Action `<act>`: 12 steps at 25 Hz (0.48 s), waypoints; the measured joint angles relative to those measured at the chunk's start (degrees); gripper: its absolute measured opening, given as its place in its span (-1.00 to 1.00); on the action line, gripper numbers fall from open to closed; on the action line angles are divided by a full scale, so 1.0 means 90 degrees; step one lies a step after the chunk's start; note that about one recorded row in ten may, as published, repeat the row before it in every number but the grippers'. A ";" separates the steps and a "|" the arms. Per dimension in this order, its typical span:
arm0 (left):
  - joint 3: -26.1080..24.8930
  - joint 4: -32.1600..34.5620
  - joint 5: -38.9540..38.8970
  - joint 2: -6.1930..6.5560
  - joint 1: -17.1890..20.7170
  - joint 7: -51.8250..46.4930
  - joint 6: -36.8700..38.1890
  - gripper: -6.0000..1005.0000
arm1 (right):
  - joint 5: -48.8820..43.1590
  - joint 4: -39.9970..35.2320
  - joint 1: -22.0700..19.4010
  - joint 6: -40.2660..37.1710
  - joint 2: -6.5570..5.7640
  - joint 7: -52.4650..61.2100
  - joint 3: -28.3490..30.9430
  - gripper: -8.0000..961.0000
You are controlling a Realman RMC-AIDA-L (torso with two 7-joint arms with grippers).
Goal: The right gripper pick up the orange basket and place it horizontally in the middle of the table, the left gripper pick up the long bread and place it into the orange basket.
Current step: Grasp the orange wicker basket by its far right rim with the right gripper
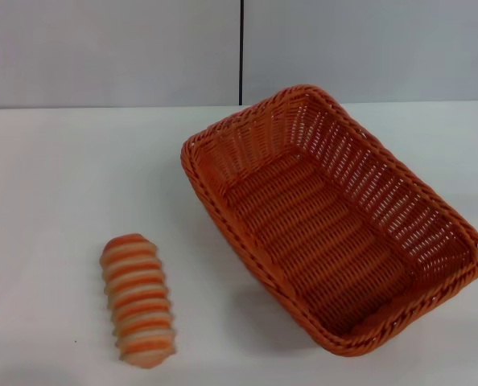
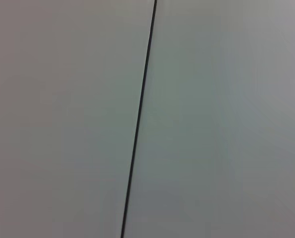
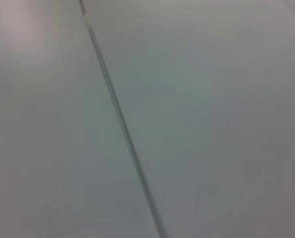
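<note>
Here the bread lies on the left of the white tabletop, close to the front edge, with its orange and cream stripes running across it. To its right, a bit apart and not touching, sits the big orange basket. The basket is turned at a slant and has nothing in it. Behind the tabletop is a grey wall with a thin dark line. Neither end effector shows, so I cannot tell how their fingers stand.
</note>
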 joint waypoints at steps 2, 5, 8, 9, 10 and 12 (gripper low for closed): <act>0.0000 -0.0044 0.0010 0.0000 -0.0010 0.0057 -0.0072 0.53 | -0.0348 -0.1014 -0.0007 0.0434 -0.0010 0.1282 -0.0340 0.45; -0.0008 -0.0119 -0.0011 -0.0003 -0.0037 0.0080 -0.0171 0.52 | -0.1269 -0.2653 0.0051 0.1116 -0.0016 0.3292 -0.0840 0.45; 0.0008 -0.0328 -0.0014 -0.0004 -0.0081 0.0306 -0.0175 0.52 | -0.2477 -0.4047 0.0223 0.1500 -0.0065 0.5219 -0.1309 0.45; 0.0016 -0.0380 -0.0006 -0.0010 -0.0086 0.0410 -0.0170 0.52 | -0.2889 -0.4395 0.0306 0.1545 -0.0111 0.5730 -0.1430 0.45; 0.0024 -0.0478 0.0000 -0.0017 -0.0094 0.0574 -0.0164 0.52 | -0.3340 -0.4757 0.0399 0.1573 -0.0168 0.6350 -0.1551 0.45; 0.0035 -0.0688 -0.0004 -0.0024 -0.0111 0.0792 -0.0151 0.52 | -0.4332 -0.5347 0.0651 0.1481 -0.0298 0.7491 -0.1774 0.45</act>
